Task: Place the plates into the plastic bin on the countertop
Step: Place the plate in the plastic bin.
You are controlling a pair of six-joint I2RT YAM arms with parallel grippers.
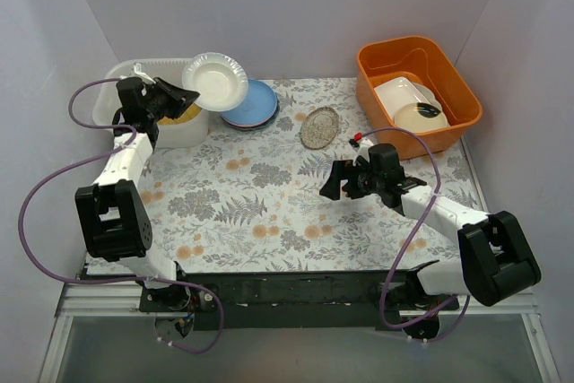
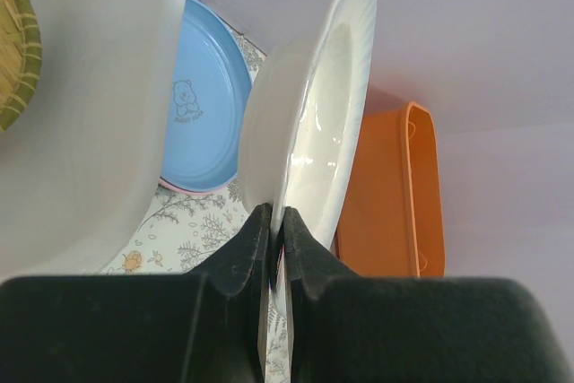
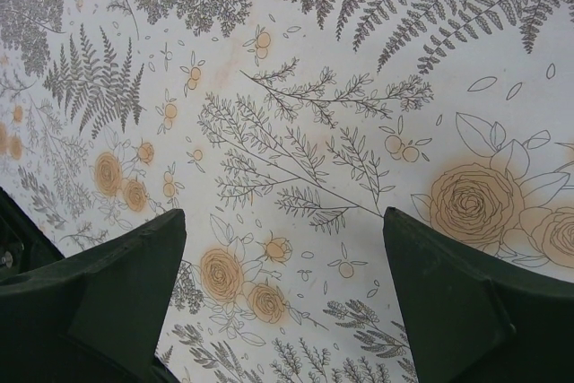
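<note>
white plate (image 1: 215, 81) | blue plate (image 1: 262, 103) — bear print | orange tub (image 1: 369, 87) | countertop (image 1: 269, 187) — grey ferns, orange flowers

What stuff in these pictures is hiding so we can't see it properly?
- Top view: the left end effector and its white plate cover most of the plastic bin, so what it holds is unclear.
- Top view: how many plates lie under the blue plate is too small to tell.
- Left wrist view: the white plate hides part of the orange tub; its inside is not shown.

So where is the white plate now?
Top view, far left: the left gripper holds the white plate at the bin's right rim, next to the blue plate.
</note>
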